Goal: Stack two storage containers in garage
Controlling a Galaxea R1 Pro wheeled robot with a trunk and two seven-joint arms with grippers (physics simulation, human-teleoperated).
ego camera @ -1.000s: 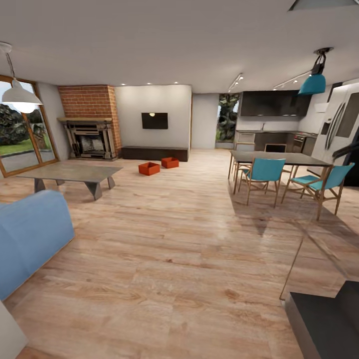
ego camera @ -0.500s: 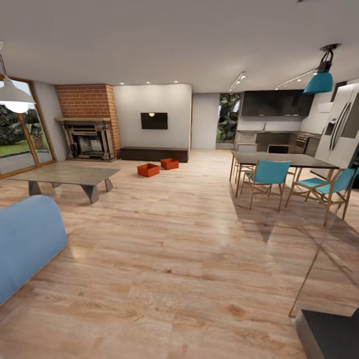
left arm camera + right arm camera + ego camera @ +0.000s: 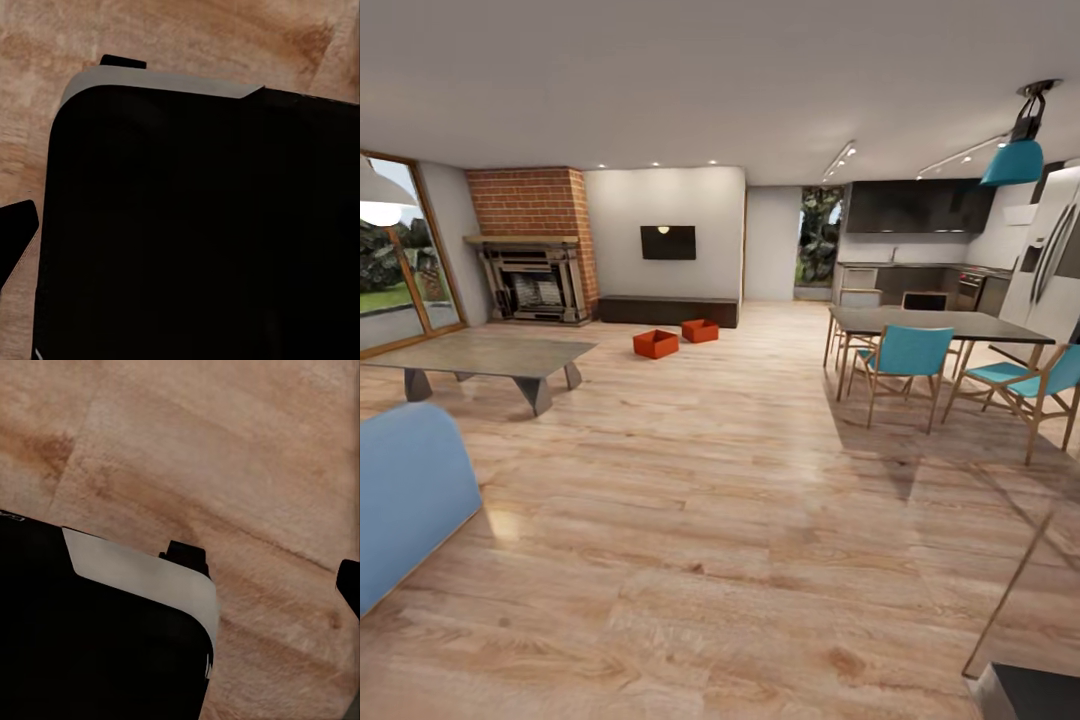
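Observation:
The two storage containers, orange-red open bins, sit side by side on the light wood plank floor of the living room, far ahead in the head view. The nearer one is left of the farther one, and both lie just in front of the long dark low cabinet. My left gripper is open over the robot's black body, its dark fingertips wide apart. My right gripper is open above bare wood floor, with nothing between its fingertips.
A low grey coffee table stands at the left and a blue sofa at the lower left. A dark dining table with teal chairs is at the right. The brick fireplace and wall TV are behind. Wide wood floor leads to the bins.
The whole head view has shifted: the camera has rolled forward and turned a little, so sofa and coffee table slid left and the dark step-like block at lower right has nearly left the picture.

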